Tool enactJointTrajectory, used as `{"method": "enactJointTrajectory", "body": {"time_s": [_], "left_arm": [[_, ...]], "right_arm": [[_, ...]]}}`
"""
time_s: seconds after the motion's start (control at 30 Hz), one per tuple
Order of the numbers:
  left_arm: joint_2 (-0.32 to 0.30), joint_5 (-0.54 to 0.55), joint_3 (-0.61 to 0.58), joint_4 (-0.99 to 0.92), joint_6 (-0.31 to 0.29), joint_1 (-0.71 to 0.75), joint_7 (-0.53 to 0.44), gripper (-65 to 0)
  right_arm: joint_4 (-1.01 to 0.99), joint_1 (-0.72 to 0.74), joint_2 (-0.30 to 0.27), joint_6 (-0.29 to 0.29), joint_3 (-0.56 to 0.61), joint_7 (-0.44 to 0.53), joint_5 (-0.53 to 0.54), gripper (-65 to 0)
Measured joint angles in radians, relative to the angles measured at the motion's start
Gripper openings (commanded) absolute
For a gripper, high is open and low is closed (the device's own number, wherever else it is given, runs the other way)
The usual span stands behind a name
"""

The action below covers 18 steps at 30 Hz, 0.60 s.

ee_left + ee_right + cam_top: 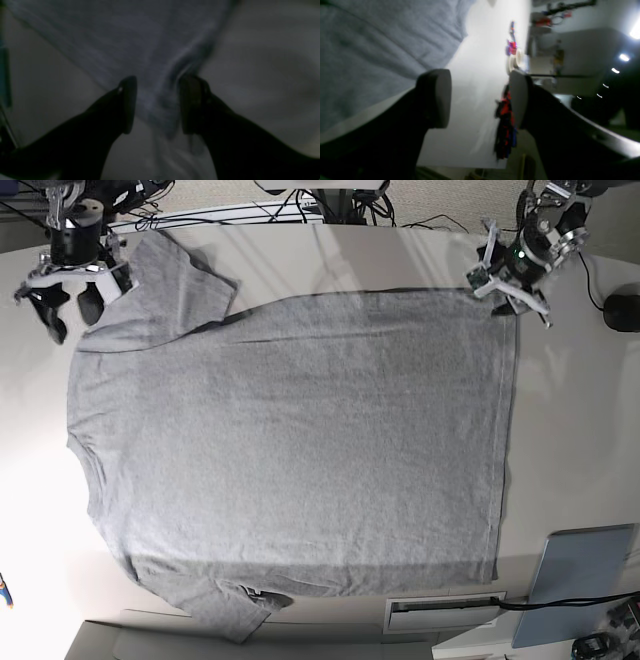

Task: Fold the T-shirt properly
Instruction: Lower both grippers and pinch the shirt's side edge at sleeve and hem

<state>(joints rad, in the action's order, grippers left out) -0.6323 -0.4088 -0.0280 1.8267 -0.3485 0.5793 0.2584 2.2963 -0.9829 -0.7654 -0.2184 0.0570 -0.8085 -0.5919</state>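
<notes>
The grey T-shirt (300, 440) lies spread flat on the white table (580, 430), plain side up, with its sleeves to the left and its hem to the right. My left gripper (512, 298) is at the far right hem corner. In the left wrist view its jaws (158, 105) stand apart with the rumpled corner of the shirt (125, 37) between the fingers. My right gripper (65, 305) is open and empty beside the far left sleeve. In the right wrist view (480, 100) it hangs over bare table, with the shirt (370, 45) to its left.
A flat blue-grey panel (575, 585) lies at the near right corner, with a white slotted strip (445, 612) beside it. A black object (622, 310) sits at the right edge. A red and blue bundle (505, 125) lies at the table's edge near my right gripper.
</notes>
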Motion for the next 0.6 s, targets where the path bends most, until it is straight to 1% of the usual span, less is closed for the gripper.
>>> {"method": "enactJointTrajectory", "body": {"time_s": [0.07, 0.1, 0.13, 0.23, 0.3, 0.33, 0.37, 0.4, 0.5, 0.53, 0.6], "left_arm": [[-0.001, -0.002, -0.003, -0.025, 0.001, -0.024, -0.009, -35.4], [-0.002, -0.003, -0.003, -0.036, 0.005, -0.030, -0.017, -35.4], [-0.003, -0.002, -0.003, -0.047, 0.009, -0.034, -0.028, -35.4], [-0.003, 0.002, 0.001, -0.088, 0.020, -0.050, -0.063, -35.4], [-0.004, 0.000, 0.004, -0.111, 0.015, -0.069, -0.080, -36.1], [-0.006, -0.008, 0.004, -0.117, 0.003, -0.074, -0.087, -37.8], [-0.006, -0.015, 0.004, -0.120, -0.003, -0.076, -0.092, -41.1], [-0.005, -0.023, 0.004, -0.120, -0.019, -0.076, -0.094, -45.7], [-0.005, -0.029, 0.004, -0.124, -0.069, -0.075, -0.095, -63.2], [-0.005, -0.032, 0.004, -0.124, -0.082, -0.074, -0.094, -65.0], [-0.005, -0.033, 0.004, -0.124, -0.084, -0.072, -0.094, -65.0]], "right_arm": [[-0.050, 0.014, -0.003, 0.093, 0.000, 0.010, 0.034, -28.9], [-0.077, 0.019, -0.005, 0.125, 0.001, 0.023, 0.044, -28.9], [-0.107, 0.022, -0.005, 0.139, 0.001, 0.037, 0.045, -28.9], [-0.173, 0.022, -0.004, 0.157, 0.001, 0.076, 0.043, -28.9], [-0.189, 0.022, -0.004, 0.168, 0.001, 0.087, 0.043, -28.9], [-0.189, 0.022, -0.004, 0.168, 0.001, 0.089, 0.043, -28.9], [-0.189, 0.023, -0.004, 0.169, 0.001, 0.093, 0.041, -28.9], [-0.189, 0.023, -0.005, 0.172, 0.001, 0.098, 0.041, -28.9], [-0.189, 0.022, -0.029, 0.176, 0.001, 0.089, 0.041, -28.9], [-0.189, 0.022, -0.042, 0.175, 0.001, 0.084, 0.040, -28.9], [-0.189, 0.022, -0.068, 0.176, 0.001, 0.076, 0.040, -28.9]]}}
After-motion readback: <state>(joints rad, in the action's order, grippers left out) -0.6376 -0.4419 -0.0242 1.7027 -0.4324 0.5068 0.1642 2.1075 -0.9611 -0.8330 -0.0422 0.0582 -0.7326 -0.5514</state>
